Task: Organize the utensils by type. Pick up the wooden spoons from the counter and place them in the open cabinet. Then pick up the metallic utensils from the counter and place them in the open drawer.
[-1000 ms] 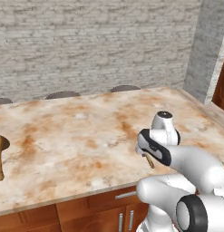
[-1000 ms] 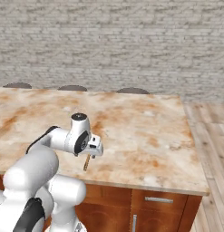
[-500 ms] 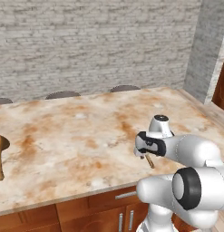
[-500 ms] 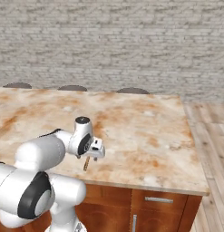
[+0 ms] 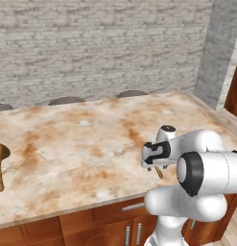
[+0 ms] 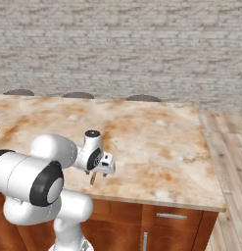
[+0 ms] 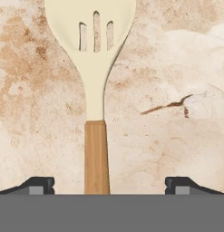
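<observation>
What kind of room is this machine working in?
Most likely a kitchen: a marbled stone counter over wooden cabinet fronts, a slotted spoon lying on it, and a grey brick wall behind.

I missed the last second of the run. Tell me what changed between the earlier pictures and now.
The arm folded in toward the base, and the end effector sank slightly toward the counter, over the slotted spoon with the wooden handle. Its jaws stand open on either side of that handle, which lies flat; nothing is gripped. The brown wooden spoon at the counter's left edge stayed where it was.
</observation>
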Robot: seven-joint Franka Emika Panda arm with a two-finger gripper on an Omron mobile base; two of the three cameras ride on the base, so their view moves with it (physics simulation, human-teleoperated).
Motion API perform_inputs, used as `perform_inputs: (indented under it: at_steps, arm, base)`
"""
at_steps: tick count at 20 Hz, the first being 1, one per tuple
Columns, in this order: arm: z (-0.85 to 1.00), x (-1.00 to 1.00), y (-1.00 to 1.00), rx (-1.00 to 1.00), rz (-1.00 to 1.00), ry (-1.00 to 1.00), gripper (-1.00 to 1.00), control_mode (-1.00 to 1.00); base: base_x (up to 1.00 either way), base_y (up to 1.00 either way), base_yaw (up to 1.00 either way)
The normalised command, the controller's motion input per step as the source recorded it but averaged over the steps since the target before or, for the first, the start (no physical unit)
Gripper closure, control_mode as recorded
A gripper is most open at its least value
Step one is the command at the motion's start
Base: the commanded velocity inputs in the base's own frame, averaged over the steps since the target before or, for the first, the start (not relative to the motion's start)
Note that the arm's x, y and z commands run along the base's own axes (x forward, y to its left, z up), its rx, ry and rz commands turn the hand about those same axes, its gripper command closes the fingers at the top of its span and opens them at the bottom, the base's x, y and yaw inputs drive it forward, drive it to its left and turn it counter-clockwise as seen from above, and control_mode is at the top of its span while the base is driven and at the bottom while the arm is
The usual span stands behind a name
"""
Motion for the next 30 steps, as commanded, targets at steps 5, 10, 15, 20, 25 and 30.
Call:
perform_inputs:
  at_steps: [5,10,15,20,25,30]
  arm:
    - [-0.01,0.00,0.00,0.00,0.00,0.00,-1.00,-1.00]
    - [0.00,0.00,0.00,0.00,0.00,0.00,1.00,-1.00]
    - [0.00,0.00,0.00,0.00,0.00,0.00,1.00,-1.00]
    - [0.00,0.00,0.00,0.00,0.00,0.00,1.00,-1.00]
    - [0.09,0.00,0.00,0.00,0.00,-0.02,1.00,-1.00]
    - [0.65,-0.01,0.00,0.00,0.00,-0.07,1.00,-1.00]
  base:
    - [0.00,0.00,0.00]
    - [0.00,0.00,0.00]
    - [0.00,0.00,0.00]
    - [0.00,0.00,0.00]
    - [0.00,0.00,0.00]
    - [0.00,0.00,0.00]
